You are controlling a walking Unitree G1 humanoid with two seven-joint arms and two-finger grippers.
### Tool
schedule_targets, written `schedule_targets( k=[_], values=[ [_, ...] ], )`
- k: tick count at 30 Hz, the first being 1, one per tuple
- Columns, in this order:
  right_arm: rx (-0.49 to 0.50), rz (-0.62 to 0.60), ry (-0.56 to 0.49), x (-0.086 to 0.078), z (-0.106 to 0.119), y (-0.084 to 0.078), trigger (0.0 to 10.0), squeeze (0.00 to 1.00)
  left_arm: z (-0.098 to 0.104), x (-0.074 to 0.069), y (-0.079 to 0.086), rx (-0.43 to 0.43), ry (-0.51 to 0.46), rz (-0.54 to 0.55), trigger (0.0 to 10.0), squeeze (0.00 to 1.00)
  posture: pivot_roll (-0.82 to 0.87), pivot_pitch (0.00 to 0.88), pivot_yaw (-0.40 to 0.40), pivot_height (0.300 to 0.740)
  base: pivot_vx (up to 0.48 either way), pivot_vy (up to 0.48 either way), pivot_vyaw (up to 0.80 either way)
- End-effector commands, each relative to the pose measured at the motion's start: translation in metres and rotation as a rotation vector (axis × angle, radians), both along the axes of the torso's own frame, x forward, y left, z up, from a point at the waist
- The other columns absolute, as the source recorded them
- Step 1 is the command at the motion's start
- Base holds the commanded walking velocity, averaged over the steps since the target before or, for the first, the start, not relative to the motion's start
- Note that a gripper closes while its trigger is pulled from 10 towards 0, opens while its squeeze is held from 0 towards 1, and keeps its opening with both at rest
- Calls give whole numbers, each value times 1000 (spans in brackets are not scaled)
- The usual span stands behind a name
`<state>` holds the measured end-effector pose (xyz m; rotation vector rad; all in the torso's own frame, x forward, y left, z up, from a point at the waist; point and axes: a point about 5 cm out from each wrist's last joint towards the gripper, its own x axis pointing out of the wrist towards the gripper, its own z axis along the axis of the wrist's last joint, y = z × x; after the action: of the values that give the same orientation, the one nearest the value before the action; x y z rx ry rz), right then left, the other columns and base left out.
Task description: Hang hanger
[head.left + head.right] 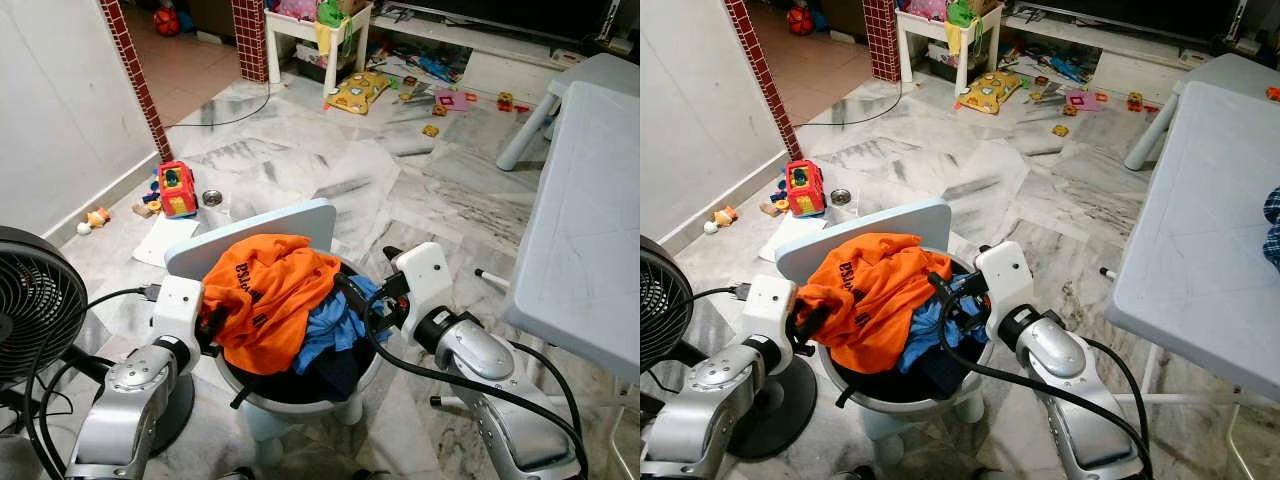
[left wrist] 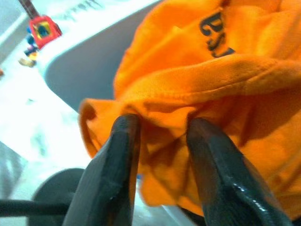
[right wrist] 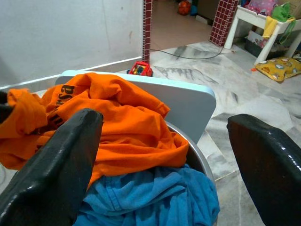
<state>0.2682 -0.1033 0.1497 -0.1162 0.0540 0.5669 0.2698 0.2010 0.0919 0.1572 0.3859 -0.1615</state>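
Left eye view: a round metal basin sits on a small pale-blue chair with a rounded flat backrest. In it lie three soft, crumpled cloths: an orange shirt with dark lettering on top, a blue garment at its 3 o'clock, and a dark cloth beneath. The left pincer meets the orange shirt at the basin's 9 o'clock edge; the right pincer hangs at the 3 o'clock rim. A black wire-grille fan stands at 9 o'clock, close to the left arm. A pale plastic bench takes up 3 o'clock, its edge near the right arm. Glossy marble floor lies open toward 12 o'clock, with scattered toys beyond.

Right eye view: same scene; no hanger can be made out.

Left wrist view: two smooth black fingers stand narrowly apart, pinching a fold of the shirt's ribbed hem.

Right wrist view: two blunt fingers spread wide above the orange and blue cloth, gripping nothing.
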Motion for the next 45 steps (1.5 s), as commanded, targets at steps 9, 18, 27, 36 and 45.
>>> schedule_targets(
  k=[9,18,27,36,45],
  values=[
    [-2,-1,4,-3,-1,-1,10000,0,21,20,35,99,-88,77,0,0,-114,149,-22,740,0,0,0],
    [-4,-7,3,-3,-1,-3,10000,0,26,24,37,88,-129,106,0,0,-115,145,-21,740,0,0,0],
    [0,-4,-6,-1,-1,-1,10000,0,54,28,35,138,-347,105,0,0,-109,139,-20,740,0,0,0],
    [0,-7,-9,0,-1,-1,10000,0,19,-26,-6,-38,-298,72,10000,0,-94,137,-26,740,0,0,0],
    [0,6,-9,1,-1,2,10000,0,-5,-42,-15,-193,-119,185,10000,1000,-89,135,-32,740,0,0,0]
  ],
)
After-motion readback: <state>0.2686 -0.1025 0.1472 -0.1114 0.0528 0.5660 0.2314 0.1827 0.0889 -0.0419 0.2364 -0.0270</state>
